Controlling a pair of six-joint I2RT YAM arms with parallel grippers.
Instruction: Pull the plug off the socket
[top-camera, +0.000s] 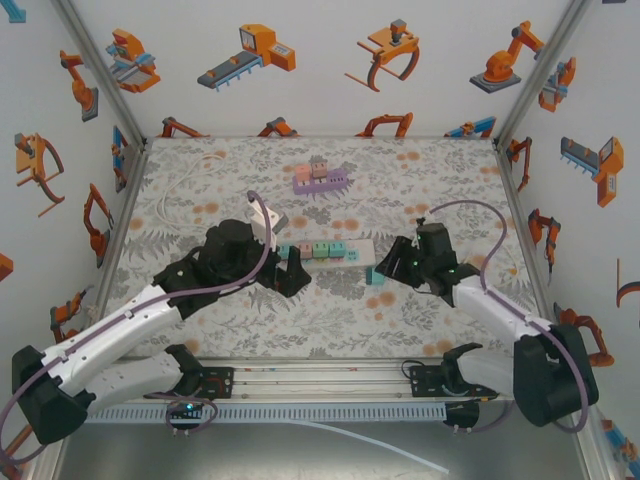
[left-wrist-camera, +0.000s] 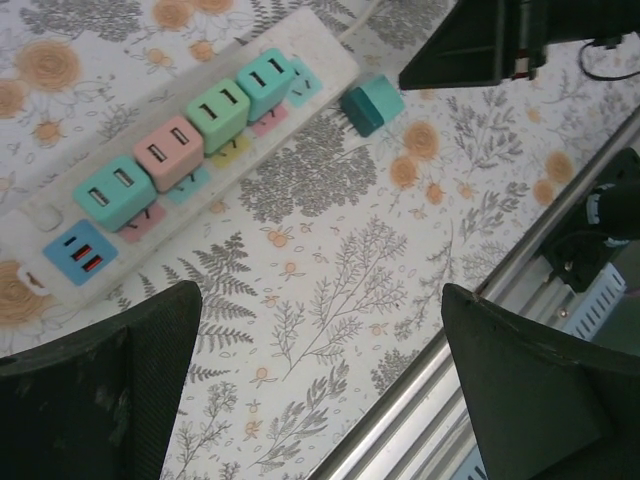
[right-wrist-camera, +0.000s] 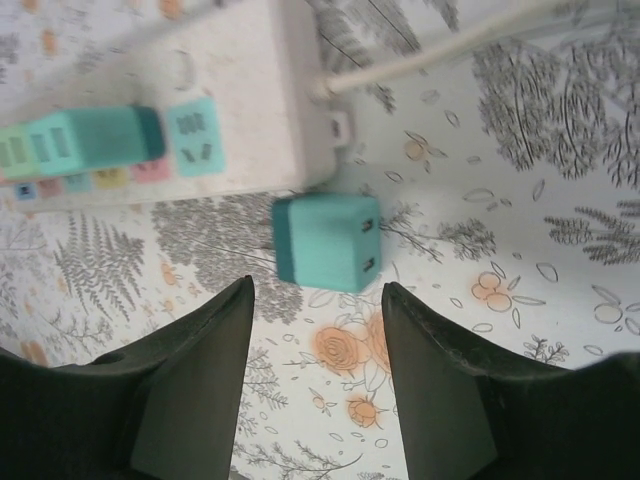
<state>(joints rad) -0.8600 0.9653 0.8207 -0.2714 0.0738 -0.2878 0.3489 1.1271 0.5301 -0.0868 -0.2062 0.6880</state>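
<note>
Right pincer (right-wrist-camera: 318, 310): jaws parted, holding nothing.
Plug (right-wrist-camera: 325, 240): lay loose on bench (right-wrist-camera: 520, 200), just ahead of right fingertips, beside power strip (right-wrist-camera: 250, 100).
Left pincer (left-wrist-camera: 320, 340): wide, empty.

teal plug (right-wrist-camera: 325, 255) loose beside power strip (right-wrist-camera: 200, 100), claw (right-wrist-camera: 317, 300) parted

Counted on the table: two power strips, one white (right-wrist-camera: 260, 80) and one purple (top-camera: 320, 183). The white strip carries four plugs (left-wrist-camera: 168, 152): two teal, one pink, one green. A fifth plug, the loose teal plug (right-wrist-camera: 325, 240), lies beside it. Also noted: two robot arms (top-camera: 120, 340), one coiled white cable (top-camera: 185, 175); the blocks on the purple strip are too small to count.
</note>
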